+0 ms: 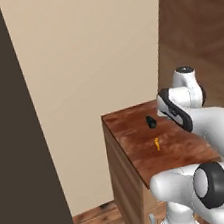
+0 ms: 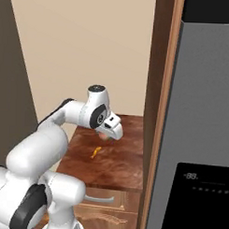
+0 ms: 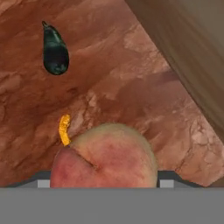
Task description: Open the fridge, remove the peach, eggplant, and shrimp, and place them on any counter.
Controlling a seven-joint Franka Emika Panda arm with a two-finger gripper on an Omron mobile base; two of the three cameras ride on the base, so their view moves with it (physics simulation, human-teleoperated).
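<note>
The peach (image 3: 104, 155) loses its lower part to the bottom of the hand view, and the gripper's fingertips show at both sides of it there, so it looks held. It also covers the lower end of the shrimp (image 3: 64, 129). In the left base view the arm hides the counter's (image 1: 134, 146) right edge, and the shrimp (image 1: 157, 144) is too small there for its shape to be made out. In the right base view the fridge (image 2: 204, 129) runs off the right edge, and the gripper (image 2: 111, 133) is white and plain to see.
</note>
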